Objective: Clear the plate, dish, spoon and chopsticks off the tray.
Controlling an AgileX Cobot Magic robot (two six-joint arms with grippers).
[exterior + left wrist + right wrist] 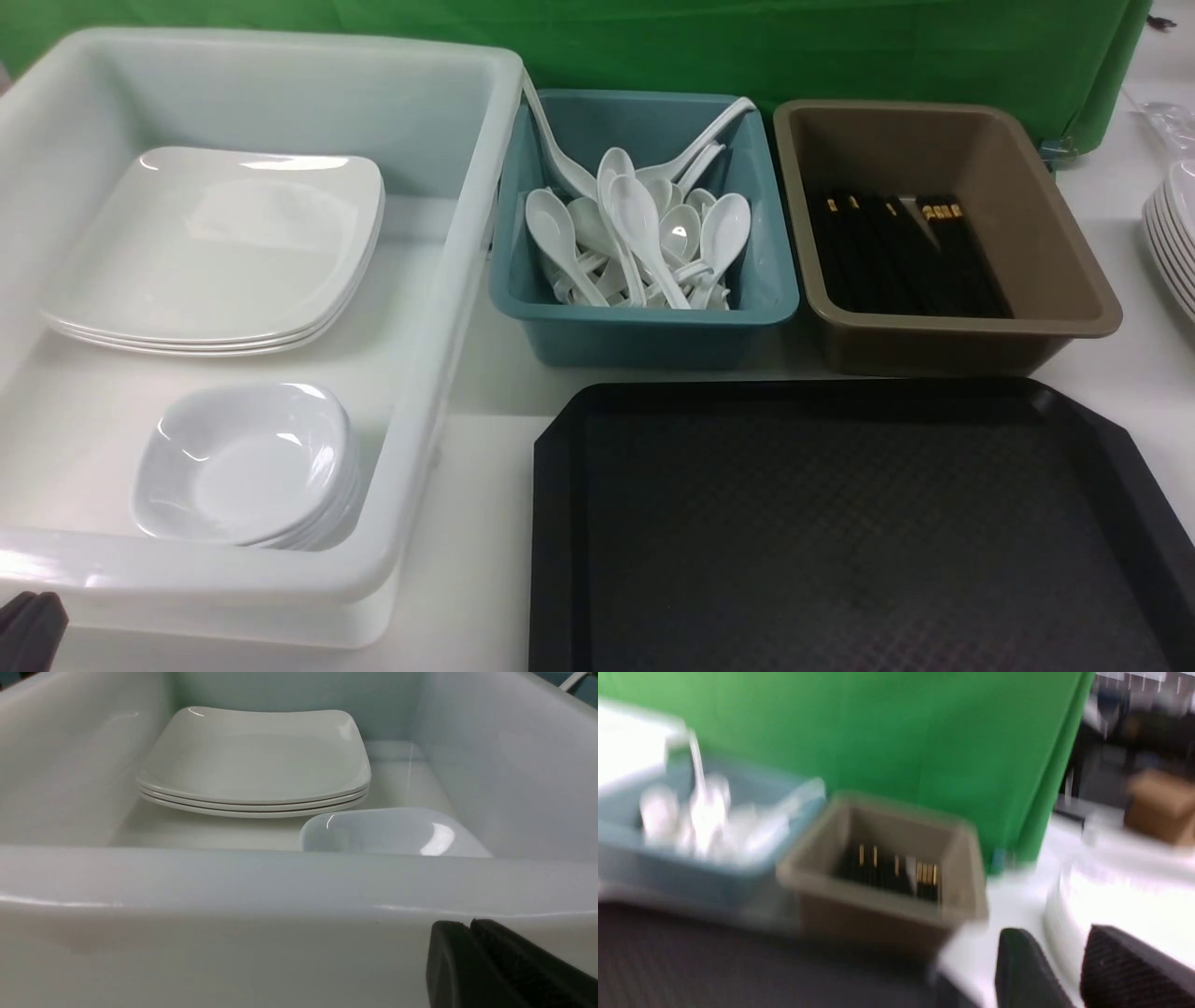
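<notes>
Tub (439, 308), white, holds the stacked plate (215, 247) and small dishes (247, 462). The black tray (840, 523) lies bare. Spoons (639, 233) fill the teal bin (644, 327); chopsticks (910, 252) lie in the brown bin (1064, 271). The left gripper (472, 961) is closed, empty; the right gripper (1069, 970) stands apart, empty.

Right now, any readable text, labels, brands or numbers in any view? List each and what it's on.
None readable in any view.
Chopsticks in the brown tub: small gold marks near their far ends, too small to read in the front view, blurred in the right wrist view.
Tray, white tub, blue bin, plates, spoons: no print visible.
</notes>
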